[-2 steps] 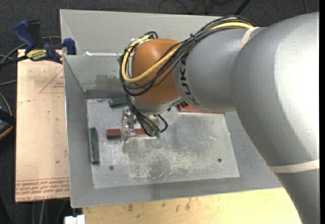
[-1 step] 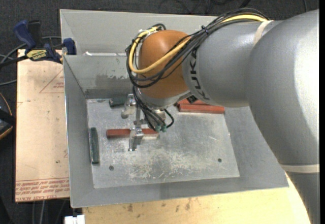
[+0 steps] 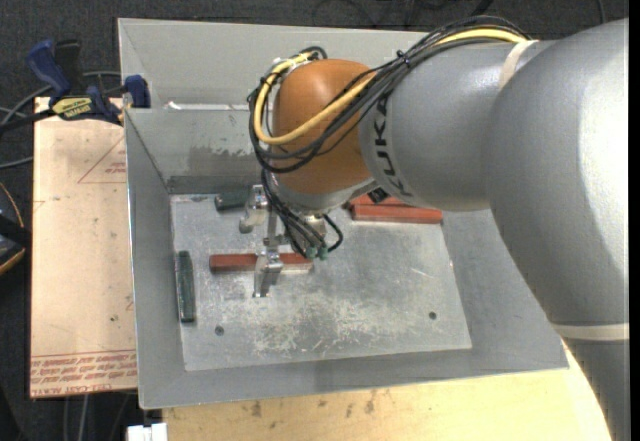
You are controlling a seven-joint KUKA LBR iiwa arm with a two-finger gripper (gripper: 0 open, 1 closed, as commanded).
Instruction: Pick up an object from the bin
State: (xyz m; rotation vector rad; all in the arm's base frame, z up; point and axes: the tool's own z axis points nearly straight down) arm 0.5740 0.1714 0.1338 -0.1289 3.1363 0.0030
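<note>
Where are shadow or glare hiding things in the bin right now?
Camera view: the bin floor is evenly lit, with no hard glare. A dark patch, shadow or reflection, lies on the back wall. Shade under the orange wrist cover dims the small dark thing. The red-brown bar and the dark bar at left are well lit.

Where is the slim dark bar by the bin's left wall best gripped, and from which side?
Grip the dark bar mid-length from straight above, closing across its narrow width: it lies flat, long and thin, apart from other things. The nearby left wall may crowd that side.
</note>
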